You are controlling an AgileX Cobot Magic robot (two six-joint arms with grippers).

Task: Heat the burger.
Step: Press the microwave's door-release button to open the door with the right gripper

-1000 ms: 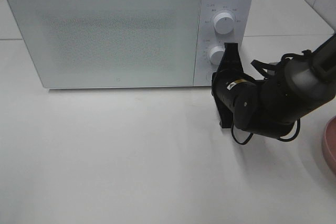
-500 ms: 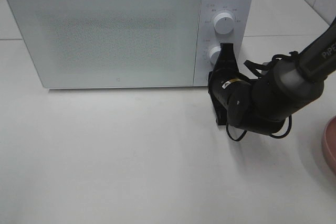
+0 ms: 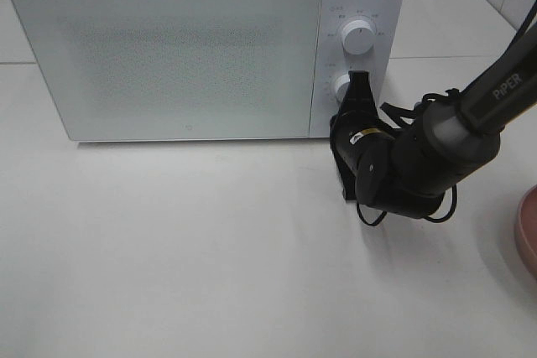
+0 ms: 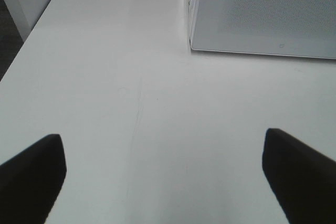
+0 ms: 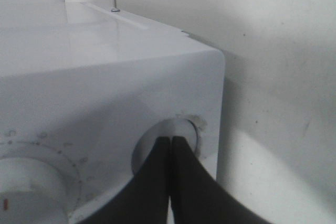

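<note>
The burger is out of view. The white microwave stands at the back with its door closed. My right gripper is shut, with nothing between its fingers. Its tip rests against the lower knob of the control panel, below the upper knob. In the right wrist view the closed fingertips meet right on the round lower knob, with the other dial beside it. My left gripper hangs open over bare table near the microwave's corner.
A pink plate shows at the right edge of the white table. The right arm's dark body lies low in front of the microwave's right side. The table's edge runs along the left arm's outer side.
The right arm has shifted a little to the left, closer to the microwave's front, with its shut tip staying at the lower knob. The left gripper looks unchanged.
</note>
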